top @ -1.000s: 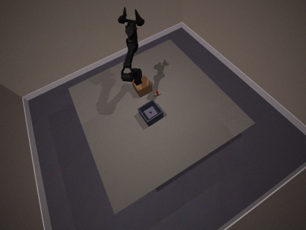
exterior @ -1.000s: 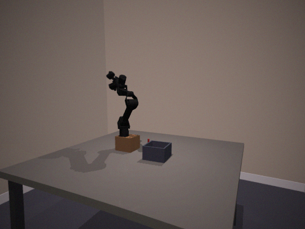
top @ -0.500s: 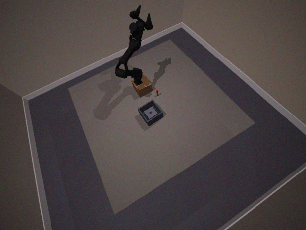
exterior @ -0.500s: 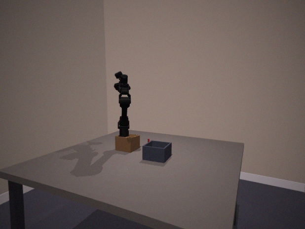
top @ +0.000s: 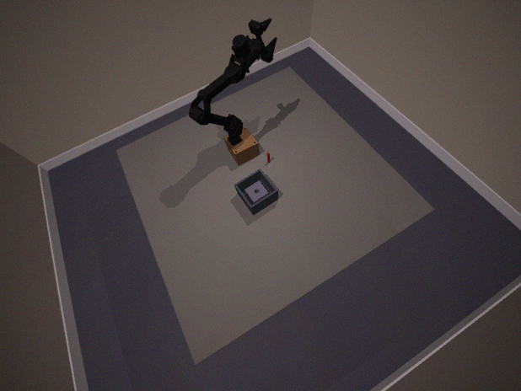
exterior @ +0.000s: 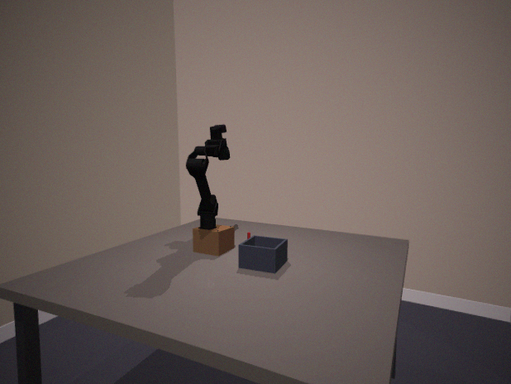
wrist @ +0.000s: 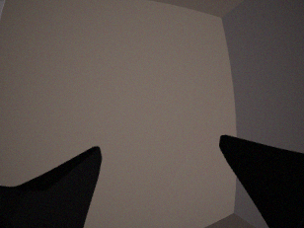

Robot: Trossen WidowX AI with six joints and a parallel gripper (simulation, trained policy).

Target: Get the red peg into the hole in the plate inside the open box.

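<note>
Meanwhile, wide jaws (top: 273,29) hang high; box (top: 265,204) (exterior: 257,258) stands near upright peg (top: 268,158) (exterior: 249,235).

From above, my parallel-jaw gripper (top: 273,29) (exterior: 226,142) (wrist: 162,147) turns from twelve to two o'clock; from outside, my lower arm link (top: 217,120) (exterior: 202,187) tips from one to eleven.
</note>
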